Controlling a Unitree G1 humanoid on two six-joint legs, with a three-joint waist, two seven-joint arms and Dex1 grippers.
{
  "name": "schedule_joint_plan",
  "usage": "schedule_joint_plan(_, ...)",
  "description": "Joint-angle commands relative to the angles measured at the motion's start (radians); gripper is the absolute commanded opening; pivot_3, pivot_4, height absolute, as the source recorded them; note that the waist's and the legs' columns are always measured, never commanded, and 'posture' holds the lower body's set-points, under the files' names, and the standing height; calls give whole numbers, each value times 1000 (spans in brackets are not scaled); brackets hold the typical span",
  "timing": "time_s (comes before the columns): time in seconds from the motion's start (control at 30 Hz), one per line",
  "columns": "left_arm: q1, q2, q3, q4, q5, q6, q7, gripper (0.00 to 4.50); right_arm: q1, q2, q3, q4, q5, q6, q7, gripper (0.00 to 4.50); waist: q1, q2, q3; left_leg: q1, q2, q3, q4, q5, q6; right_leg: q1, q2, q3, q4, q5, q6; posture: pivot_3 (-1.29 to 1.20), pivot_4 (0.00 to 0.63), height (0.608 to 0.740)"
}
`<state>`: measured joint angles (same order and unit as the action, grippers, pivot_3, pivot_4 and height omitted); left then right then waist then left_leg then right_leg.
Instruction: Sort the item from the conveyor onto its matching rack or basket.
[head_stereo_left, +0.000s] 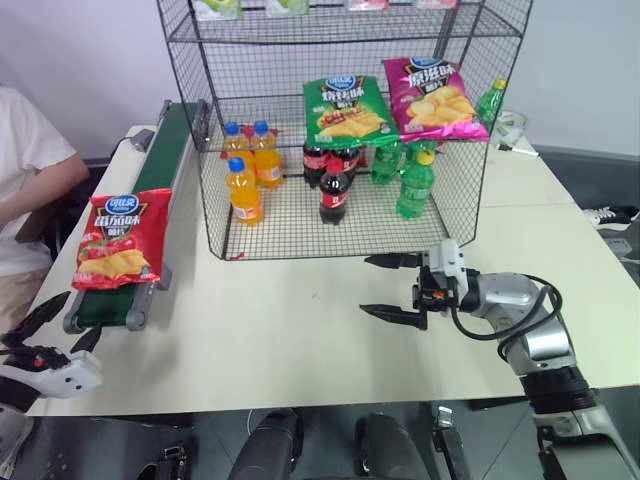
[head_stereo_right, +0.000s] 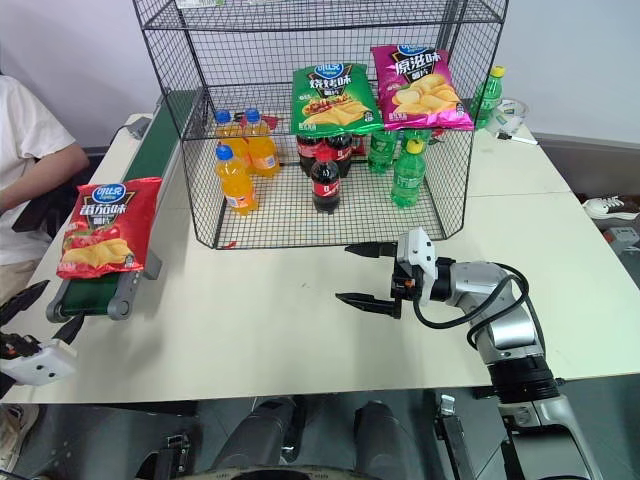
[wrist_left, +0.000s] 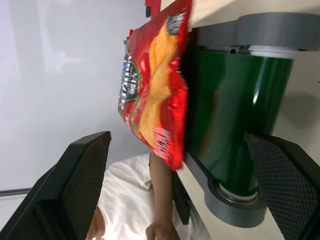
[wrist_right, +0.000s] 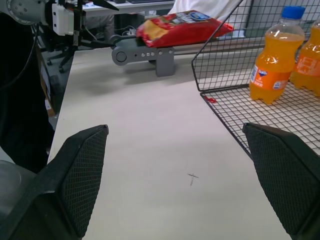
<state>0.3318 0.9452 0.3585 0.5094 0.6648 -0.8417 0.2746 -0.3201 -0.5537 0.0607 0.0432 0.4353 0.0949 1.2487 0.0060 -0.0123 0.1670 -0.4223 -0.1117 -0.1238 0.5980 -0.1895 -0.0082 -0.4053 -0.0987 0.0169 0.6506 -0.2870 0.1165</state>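
1. Pale tabletop (head_stereo_left: 300, 330) fills the middle of the head views, with a light wall behind it and dark floor along the lower edge.
2. At the lower left of the frame the left gripper (head_stereo_left: 42, 325) hovers just off the table's near corner, its black fingers spread apart and holding nothing; its tips point toward the near end of the conveyor (head_stereo_left: 150, 200).
3. Right of centre, the right gripper (head_stereo_left: 392, 285) rests above bare table, pointing toward the left of the frame, fingers wide apart and empty.
4. On the conveyor's near end lies the red chip bag (head_stereo_left: 122, 238), logo end away from the robot, its edges overhanging the narrow green belt.
5. Beyond, at upper centre, stands the black wire rack (head_stereo_left: 340, 130); orange drink bottles (head_stereo_left: 247, 160), cola bottles (head_stereo_left: 333, 175) and green bottles (head_stereo_left: 415, 180) stand on its floor, with a green chip bag (head_stereo_left: 346, 108) and a pink chip bag (head_stereo_left: 433, 97) on a tier above.
6. The left wrist view looks across at the bag's printed front and the belt's end roller (wrist_left: 240, 195), with a person's arm (wrist_left: 160, 200) behind them.
7. The rack's top is cut off by the frame; packets on its upper tier are too cropped to identify.
8. At the left edge, a seated person in a white shirt (head_stereo_left: 25, 170) is partly cut off.
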Motion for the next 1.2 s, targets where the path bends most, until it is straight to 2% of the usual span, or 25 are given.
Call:
schedule_joint_plan(0.03,-1,22,-1,0,-33,-4,25,4470,-2,-10,-23,-39,13,-2,-7,4500,0,0,0,0,0,0,0,0,0,0,0,0,0,0,0,0,150,740)
schedule_joint_plan(0.63,-21,25,-23,-22,-61,14,24,4470,-24,-13,-25,-12,0,-21,-17,4500,0,0,0,1,0,0,0,1,1,0,0,0,1,0,0,0,150,740)
schedule_joint_plan(0.77,-21,23,-25,-18,-73,11,17,2733,-25,-19,-30,-3,-4,-27,-21,4500,0,0,0,1,0,0,0,1,2,0,0,0,1,0,0,0,150,740)
schedule_joint_plan(0.93,-24,20,-26,-18,-74,17,26,219,-22,-21,-34,-1,-6,-31,-22,4500,0,0,0,1,0,1,0,1,2,0,0,0,1,0,0,0,150,740)
schedule_joint_plan(0.97,-24,19,-26,-20,-75,17,28,38,-21,-21,-34,-3,-5,-30,-21,4500,0,0,0,1,0,1,0,1,2,1,0,0,1,0,0,0,150,740)
schedule_joint_plan(1.2,-1,8,22,-94,-102,22,33,38,-3,-20,-51,-27,7,-32,-32,4500,0,0,0,1,0,1,0,1,2,1,0,0,1,0,0,0,150,740)
